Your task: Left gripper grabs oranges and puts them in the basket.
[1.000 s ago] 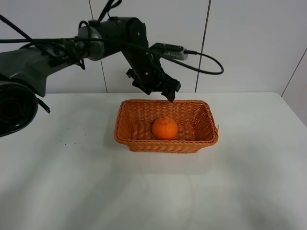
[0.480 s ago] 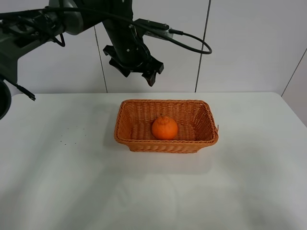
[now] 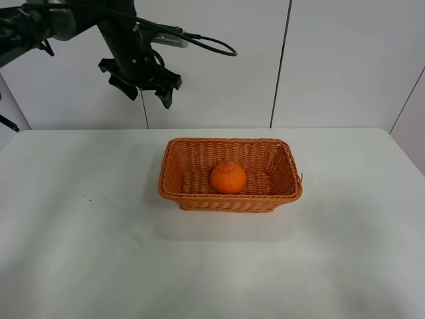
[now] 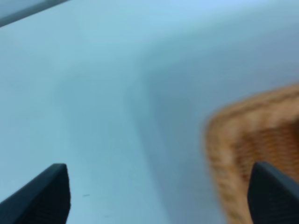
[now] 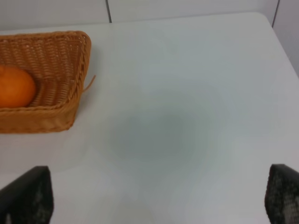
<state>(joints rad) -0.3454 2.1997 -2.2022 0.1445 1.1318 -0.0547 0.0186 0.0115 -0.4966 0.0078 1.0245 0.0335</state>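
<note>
The orange [image 3: 228, 177] lies inside the wicker basket [image 3: 174, 179] in the middle of the white table. It also shows in the right wrist view [image 5: 15, 87], in the basket [image 5: 70, 56]. My left gripper [image 3: 146, 88] is open and empty, held high above the table to the far left of the basket. In the blurred left wrist view its two fingertips [image 4: 44, 196] stand wide apart, with a corner of the basket [image 4: 252, 140] beside them. My right gripper [image 5: 159, 198] is open and empty over bare table to the right of the basket.
The white table [image 3: 80, 226] spreads around the basket. A panelled white wall [image 3: 332, 60] stands behind it. A black cable [image 3: 212, 46] loops from the left arm.
My left gripper has risen from the basket's back rim and swung up and to the left, away from the basket. The orange stays in the basket.
</note>
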